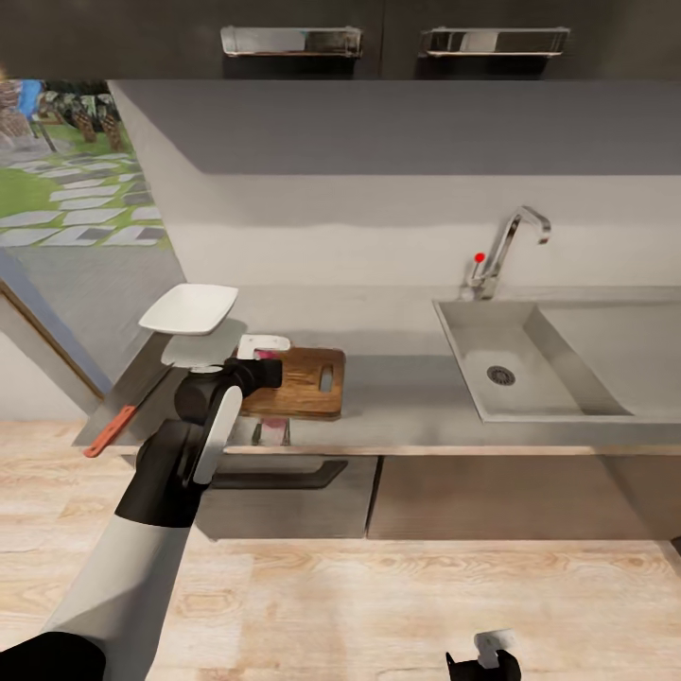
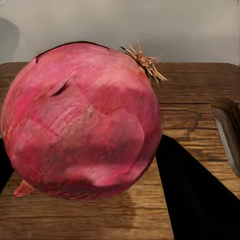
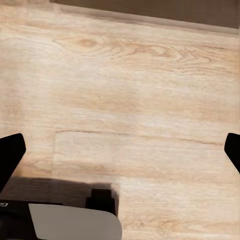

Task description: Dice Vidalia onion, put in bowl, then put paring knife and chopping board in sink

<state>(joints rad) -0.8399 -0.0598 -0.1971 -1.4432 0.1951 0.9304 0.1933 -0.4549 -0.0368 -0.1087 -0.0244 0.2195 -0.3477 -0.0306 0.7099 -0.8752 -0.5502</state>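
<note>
We see a grey surface (image 1: pixel 407 397) carrying the board (image 1: pixel 303 383), a white bowl (image 1: pixel 189 309), a red-handled knife (image 1: pixel 112 430) at its left end, and the sink (image 1: pixel 473 331).

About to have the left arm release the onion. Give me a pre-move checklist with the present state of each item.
1. Left pincer shut on the onion: ok.
2. Onion over the board: ok.
3. Onion resting on the board: cannot tell.
4. Right pincer open and empty: ok.
5. Knife on the counter, clear of the board: ok.
6. Bowl clear of the board: ok.
</note>
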